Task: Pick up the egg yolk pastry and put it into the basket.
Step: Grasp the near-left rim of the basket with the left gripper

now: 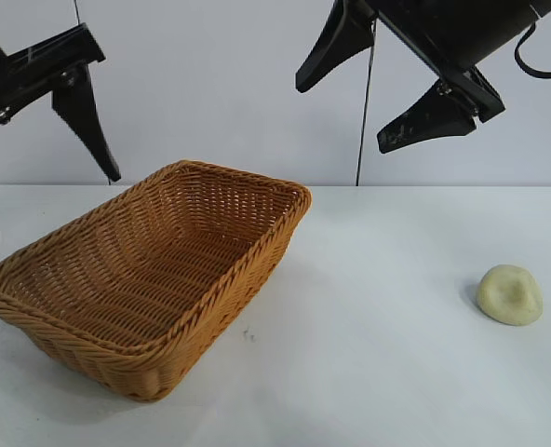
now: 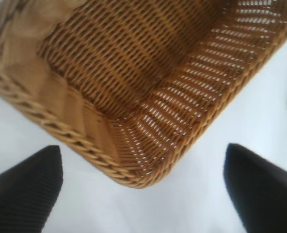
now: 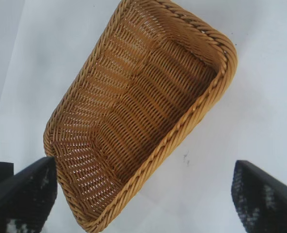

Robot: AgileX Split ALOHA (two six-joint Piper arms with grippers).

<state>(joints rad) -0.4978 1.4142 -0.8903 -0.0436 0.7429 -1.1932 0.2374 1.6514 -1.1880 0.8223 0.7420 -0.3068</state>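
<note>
A: Where is the egg yolk pastry [image 1: 509,294]?

B: On the white bench [image 1: 369,354], out to the right and well apart from the basket [image 1: 150,270], which is empty.

A: Which arm is nearer?

B: The right one, I'd judge. The right pincer [image 1: 364,88] hangs high above the bench, its fingers spread apart and holding nothing. The pastry lies below it and farther toward the right edge, so the coming move should be down and outward.

A: And the left pincer [image 1: 47,163]?

B: Raised over the basket's side, also apart and empty.

A: Does the pastry have a long axis?

B: Hardly; it is a rounded lump with a shallow dent on top.

A: Any labels or writing?

B: None that I can see.
</note>
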